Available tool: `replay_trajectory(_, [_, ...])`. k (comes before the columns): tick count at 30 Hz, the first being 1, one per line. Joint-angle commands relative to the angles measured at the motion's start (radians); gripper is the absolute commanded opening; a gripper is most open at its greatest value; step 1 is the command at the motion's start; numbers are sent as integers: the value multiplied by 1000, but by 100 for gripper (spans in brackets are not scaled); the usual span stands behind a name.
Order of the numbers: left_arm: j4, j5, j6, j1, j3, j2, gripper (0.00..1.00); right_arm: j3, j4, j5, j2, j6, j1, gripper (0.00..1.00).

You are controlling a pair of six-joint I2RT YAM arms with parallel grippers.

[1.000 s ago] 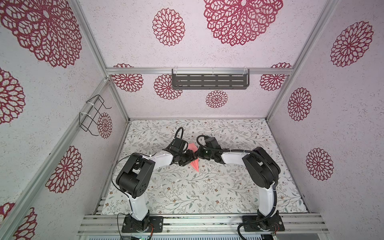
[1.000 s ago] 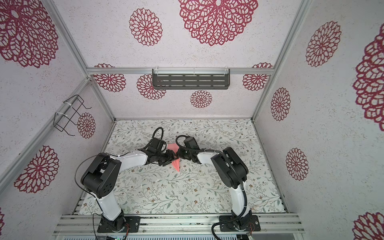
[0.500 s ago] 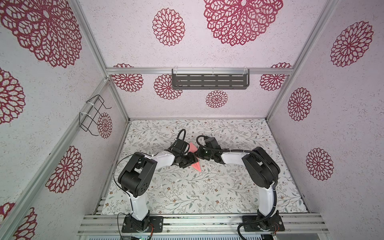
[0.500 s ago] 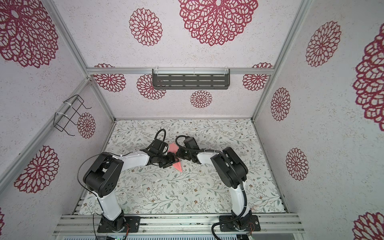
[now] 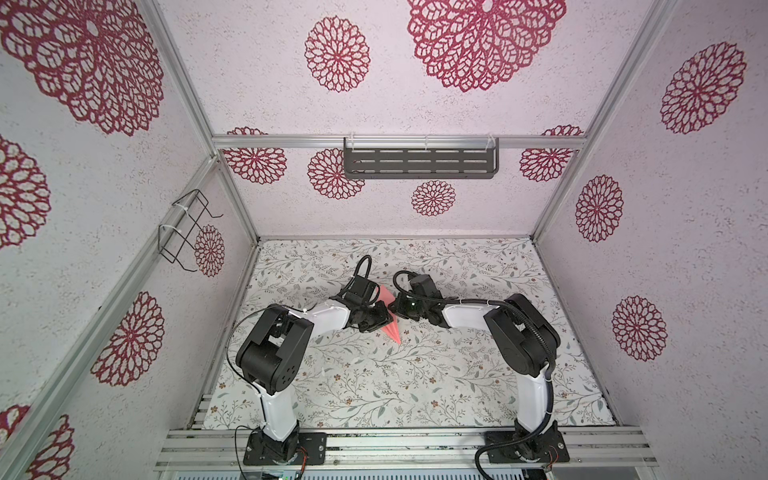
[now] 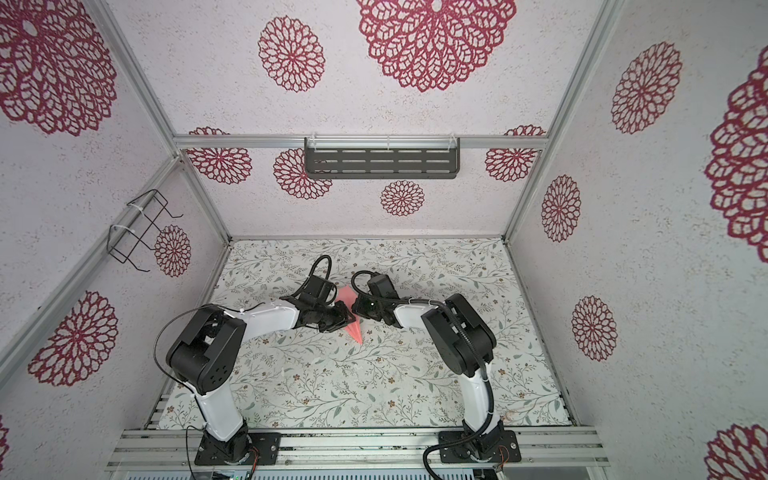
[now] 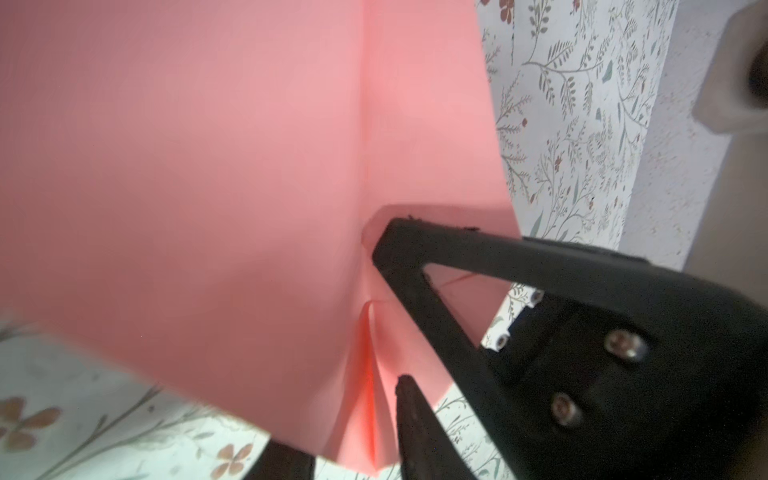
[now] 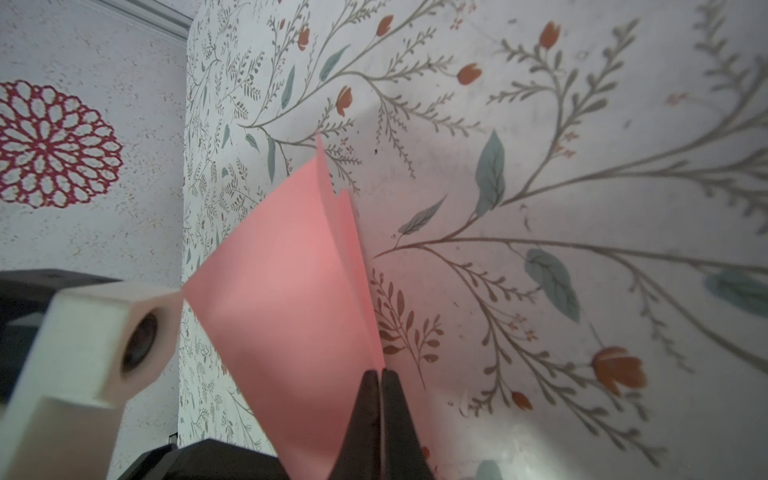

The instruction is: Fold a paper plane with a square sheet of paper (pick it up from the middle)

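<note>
The square sheet of paper is folded into a slim, pointed salmon-pink paper plane (image 5: 393, 331) (image 6: 355, 332), held just above the table's middle with its tip toward the front. My right gripper (image 8: 380, 372) (image 5: 394, 311) is shut on its folded edge, and the wing (image 8: 286, 291) spreads out to one side. My left gripper (image 7: 349, 419) (image 5: 383, 323) straddles the centre folds (image 7: 370, 374) from the opposite side. Its fingers are still apart: one fingertip (image 7: 409, 411) lies beside the pleat and the wing partly hides the other. The right gripper's black finger (image 7: 457, 257) pinches the paper close by.
The two arms meet nose to nose over the floral table (image 5: 415, 386). A dark slotted shelf (image 5: 419, 158) hangs on the back wall and a wire rack (image 5: 185, 232) on the left wall. The left wrist's pale housing (image 8: 95, 345) sits close beside the right gripper.
The left gripper's jaws have narrowed around the paper's folds and the left arm has barely moved. The right gripper has kept its hold in place.
</note>
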Motion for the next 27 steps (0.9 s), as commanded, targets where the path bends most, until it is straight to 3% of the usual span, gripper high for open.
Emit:
replay_trajectory(1, [19, -12, -15, -2, 22, 2, 25, -8, 28, -8, -16, 12, -6, 6])
replay_trajectory(7, [-39, -41, -3, -3, 43, 10, 12, -10, 16, 6, -35, -9, -8, 15])
replay_trajectory(10, [-102, -72, 31, -1, 68, 4, 6, -20, 1, 29, -63, -37, -14, 26])
replay_trajectory(13, [-211, -132, 94, -2, 103, -10, 4, -60, 12, 69, -117, -66, -27, 45])
replay_trajectory(18, [-516, -341, 267, -4, 199, -40, 3, -155, 27, 165, -235, -124, -65, 64])
replay_trajectory(22, [-667, -477, 321, -7, 257, -23, 6, -205, 7, 240, -290, -152, -94, 69])
replay_trajectory(27, [-701, -524, 314, -8, 295, 27, 8, -231, 8, 242, -305, -142, -115, 69])
